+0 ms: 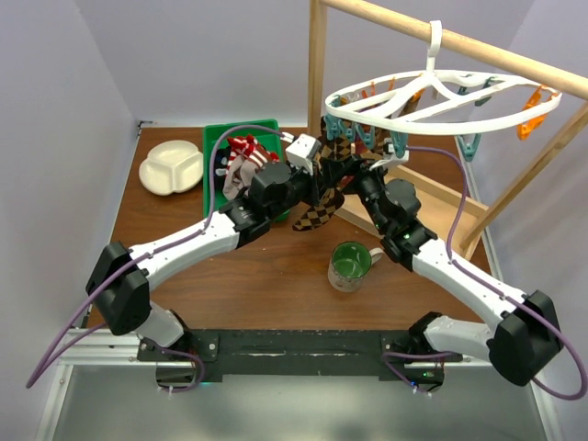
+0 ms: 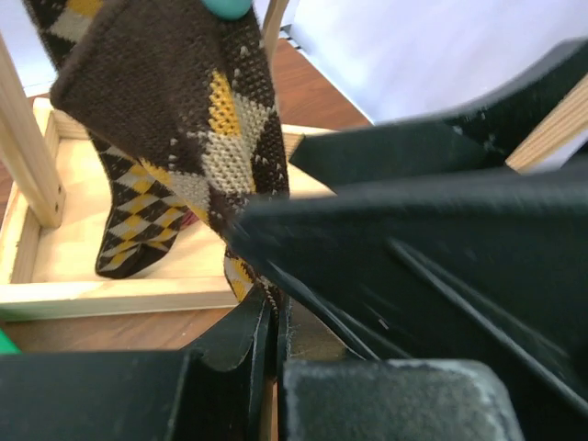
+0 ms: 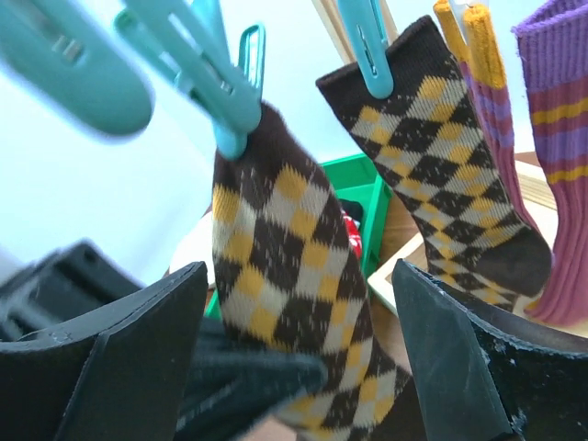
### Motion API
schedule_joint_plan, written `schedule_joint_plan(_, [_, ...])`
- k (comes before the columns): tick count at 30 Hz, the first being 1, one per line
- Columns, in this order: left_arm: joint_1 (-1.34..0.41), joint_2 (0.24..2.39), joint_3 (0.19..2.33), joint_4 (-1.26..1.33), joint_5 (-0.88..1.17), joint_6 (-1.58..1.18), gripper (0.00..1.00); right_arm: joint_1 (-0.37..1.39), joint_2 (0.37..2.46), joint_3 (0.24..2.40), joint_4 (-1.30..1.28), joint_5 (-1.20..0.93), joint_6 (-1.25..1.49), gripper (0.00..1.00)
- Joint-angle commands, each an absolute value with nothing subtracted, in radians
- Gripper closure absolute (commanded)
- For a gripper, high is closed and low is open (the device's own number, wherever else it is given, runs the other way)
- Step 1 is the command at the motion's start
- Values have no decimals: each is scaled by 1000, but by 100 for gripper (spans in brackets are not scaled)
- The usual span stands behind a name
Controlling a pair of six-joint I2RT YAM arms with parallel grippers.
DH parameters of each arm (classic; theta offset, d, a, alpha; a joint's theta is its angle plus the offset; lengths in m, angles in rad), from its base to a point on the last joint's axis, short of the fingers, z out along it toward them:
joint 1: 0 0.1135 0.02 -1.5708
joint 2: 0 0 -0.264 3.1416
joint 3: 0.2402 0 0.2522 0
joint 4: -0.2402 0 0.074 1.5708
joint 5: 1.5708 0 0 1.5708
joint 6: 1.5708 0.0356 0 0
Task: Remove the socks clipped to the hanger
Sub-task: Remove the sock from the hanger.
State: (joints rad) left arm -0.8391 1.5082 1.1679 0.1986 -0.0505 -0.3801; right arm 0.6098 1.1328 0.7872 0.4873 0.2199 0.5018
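The white oval hanger point(image 1: 441, 96) hangs from the wooden pole, with teal and orange clips on its rim. A brown-cream checkered sock point(image 3: 285, 276) hangs from a teal clip point(image 3: 230, 92). My left gripper point(image 1: 317, 179) is shut on its lower part point(image 2: 211, 138), its jaws pressed together on the fabric point(image 2: 271, 303). My right gripper point(image 3: 299, 312) is open, one finger on each side of the same sock, below the hanger in the top view point(image 1: 366, 179). A second checkered sock point(image 3: 441, 184) and a purple striped sock point(image 3: 560, 165) hang further right.
A green bin point(image 1: 213, 140) holding red-and-white socks point(image 1: 243, 147) sits behind the left arm. A white divided plate point(image 1: 170, 170) lies at far left. A green mug point(image 1: 349, 266) stands between the arms. The wooden frame's base tray point(image 1: 441, 216) lies under the hanger.
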Motion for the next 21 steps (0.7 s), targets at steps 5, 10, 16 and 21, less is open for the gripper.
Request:
schedule_joint_plan(5, [-856,1516,1215,187,-44,-364,100,614,1236,913,538,239,532,15])
schedule_joint_plan(10, [-856,1514,1229,192,-37,-359,100,614,1279,925,558,236,551,21])
schedule_joint_plan(16, [-856,1511,1243,199,-32,-350,100,614,1304,937,561,233,561,23])
schedule_joint_plan(21, [-857,1506,1247,210,-23,-347,100,614,1324,946,566,235,572,29])
